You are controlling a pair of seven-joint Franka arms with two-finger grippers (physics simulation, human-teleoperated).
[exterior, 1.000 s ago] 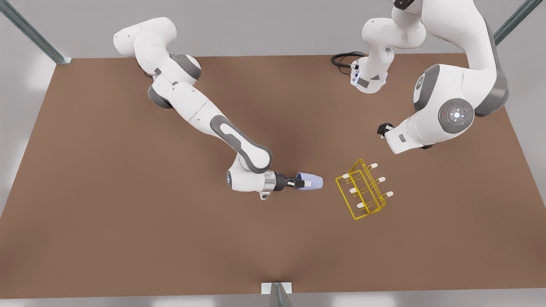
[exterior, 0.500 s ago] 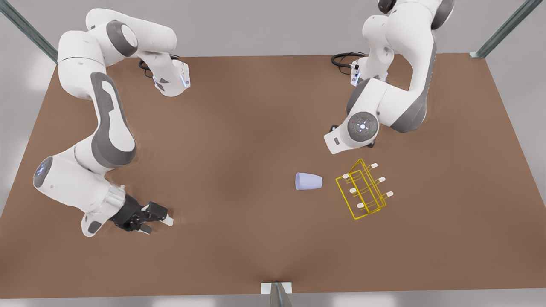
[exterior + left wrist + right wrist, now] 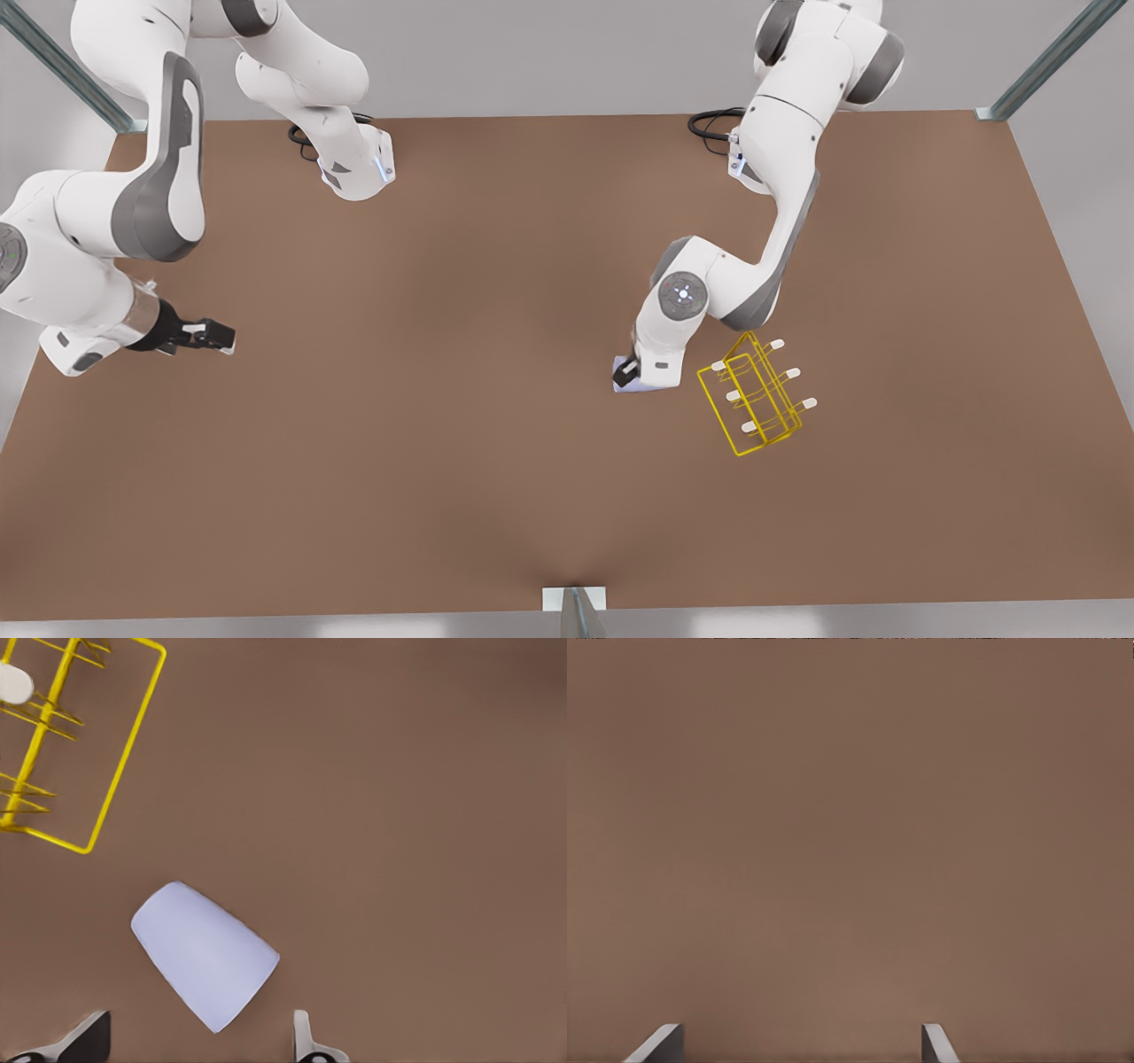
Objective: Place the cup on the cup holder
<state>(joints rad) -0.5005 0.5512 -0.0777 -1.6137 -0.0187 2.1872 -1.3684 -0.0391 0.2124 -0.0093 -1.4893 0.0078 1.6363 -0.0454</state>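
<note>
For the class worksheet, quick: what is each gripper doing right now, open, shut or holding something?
Left gripper: open, above the lying cup, holding nothing.
Right gripper: open, over bare table, holding nothing, waiting.

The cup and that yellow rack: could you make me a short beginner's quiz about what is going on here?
1. True or false: the cup already hangs on the cup holder.
2. What is under the right gripper? A) the cup B) the cup holder C) bare table
3. Fill in: the left gripper hovers over the cup with its fingers ___.

Key
1. False: the cup lies on its side on the table, beside the cup holder and apart from it.
2. C: that arm waits at the front view's left.
3. Open: nothing is gripped.
</note>
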